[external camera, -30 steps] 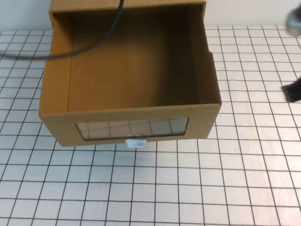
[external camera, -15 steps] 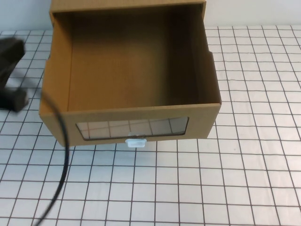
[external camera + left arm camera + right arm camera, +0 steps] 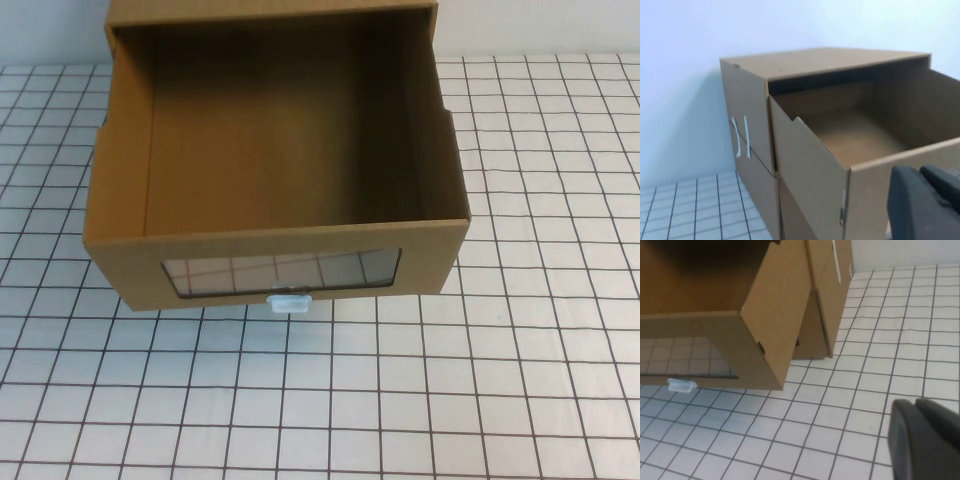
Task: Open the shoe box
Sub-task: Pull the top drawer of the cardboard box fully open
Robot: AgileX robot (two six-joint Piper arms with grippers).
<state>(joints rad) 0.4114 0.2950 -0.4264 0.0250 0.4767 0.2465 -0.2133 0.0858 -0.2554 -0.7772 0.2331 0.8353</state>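
Your box (image 3: 430, 200) sits at the table's (image 3: 540, 330) far edge, its drawer (image 3: 280, 262) pulled out toward the near edge. The right gripper (image 3: 922, 435) is clenched on nothing, over the table beside the box's right side. The left gripper (image 3: 925, 200) hangs near the drawer's front left corner, and you cannot tell its state.

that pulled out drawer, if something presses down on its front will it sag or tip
Likely light: the drawer is thin cardboard and empty. Hanging far out of the shell, its front may dip under a downward push. Left gripper faces it from the side, right gripper is over the table, neither touching.
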